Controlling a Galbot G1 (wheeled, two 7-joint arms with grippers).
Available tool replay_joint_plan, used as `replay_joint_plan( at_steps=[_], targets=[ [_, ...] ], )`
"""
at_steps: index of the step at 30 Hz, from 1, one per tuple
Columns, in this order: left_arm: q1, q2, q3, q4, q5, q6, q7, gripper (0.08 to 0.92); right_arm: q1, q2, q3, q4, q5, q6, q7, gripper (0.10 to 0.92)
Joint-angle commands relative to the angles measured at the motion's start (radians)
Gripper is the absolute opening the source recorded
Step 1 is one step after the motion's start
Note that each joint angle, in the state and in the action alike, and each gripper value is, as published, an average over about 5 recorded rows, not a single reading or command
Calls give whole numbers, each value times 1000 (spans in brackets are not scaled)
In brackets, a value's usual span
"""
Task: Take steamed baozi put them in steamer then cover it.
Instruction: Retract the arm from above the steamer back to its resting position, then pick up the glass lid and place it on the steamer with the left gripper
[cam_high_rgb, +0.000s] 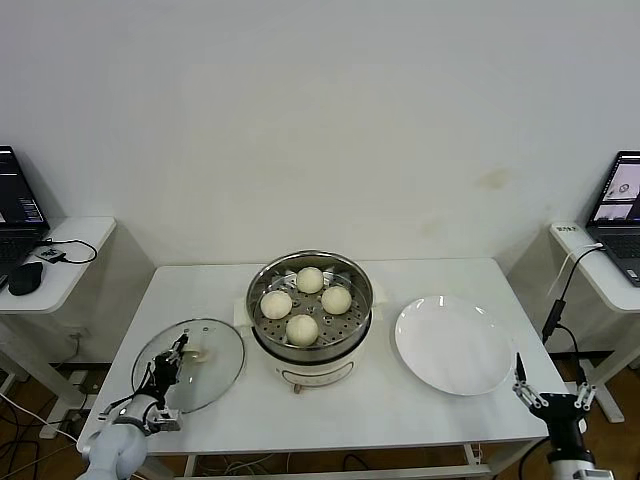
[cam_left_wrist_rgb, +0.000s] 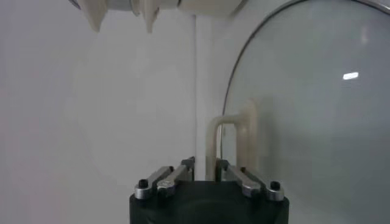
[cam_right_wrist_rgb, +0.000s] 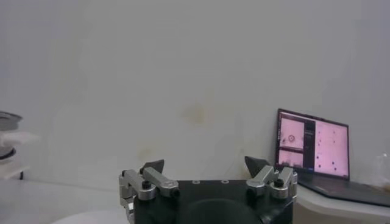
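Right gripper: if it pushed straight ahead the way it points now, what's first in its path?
Probably nothing near: the right gripper stands open, facing a bare wall, with a laptop off to one side. Depth unclear.

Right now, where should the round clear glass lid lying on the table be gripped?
By the cream-white handle at the centre of the glass lid, from the side: it stands proud of the flat-lying glass. The left gripper is already shut there.

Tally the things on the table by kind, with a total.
Steamed baozi: 4, all in the steamer
Steamer: 1
Cover: 1, lying on the table, left gripper at its handle
White plate: 1
Total: 7
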Motion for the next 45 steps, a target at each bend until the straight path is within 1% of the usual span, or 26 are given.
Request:
replay_joint_plan(
  at_steps=[1,6,9,17,24,30,35,41,45],
  targets=[
    [20,9,-14,-46,-75,10,-106,139,-1,2,-18,-2,-15,3,0,822],
    [72,41,-49,-168,-113,76,-106,139,1,3,-31,0,-25,6,0,823],
    [110,69,-77,-257,-126,125,-83,139,0,0,-38,-1,-28,10,0,823],
    [192,136,-147,-498,-122,235,58,139,12,-4,-58,-6,-36,15,0,823],
    [166,204,-134,-583,-115,285,143,139,14,-17,-62,-10,-43,20,-1,823],
    [144,270,-27,-683,-180,371,214,139,23,-15,-70,-18,-79,30,2,823],
    [83,289,131,-724,-196,451,239,139,30,4,-85,-27,-163,49,10,823],
    [-64,267,310,-678,-167,534,291,139,45,38,-94,-40,-239,52,27,823],
    [-151,214,393,-649,-128,583,341,139,60,57,-92,-49,-274,53,36,823]
  ],
)
